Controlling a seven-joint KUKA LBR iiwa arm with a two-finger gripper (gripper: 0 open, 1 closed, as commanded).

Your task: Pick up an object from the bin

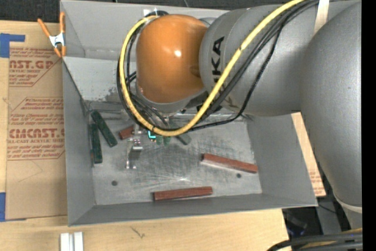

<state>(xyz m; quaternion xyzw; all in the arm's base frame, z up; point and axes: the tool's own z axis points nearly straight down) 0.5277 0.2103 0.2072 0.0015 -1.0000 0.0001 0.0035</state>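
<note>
My gripper (pixel 133 157) shows as a pale metal piece below the arm's wrist, low over the bin floor in the left half. A small red-brown block (pixel 125 133) lies just up and left of it. Two dark green bars lie further left: one long and nearly upright (pixel 94 144), the other shorter and slanted (pixel 105 129), their upper ends close together. Nothing is visibly held by the gripper.
A red-brown bar (pixel 229 163) lies slanted on the floor to the right of the gripper. A second red-brown bar (pixel 182 193) rests along the bin's front wall. The arm with its orange cover and cables hides the back middle of the bin.
</note>
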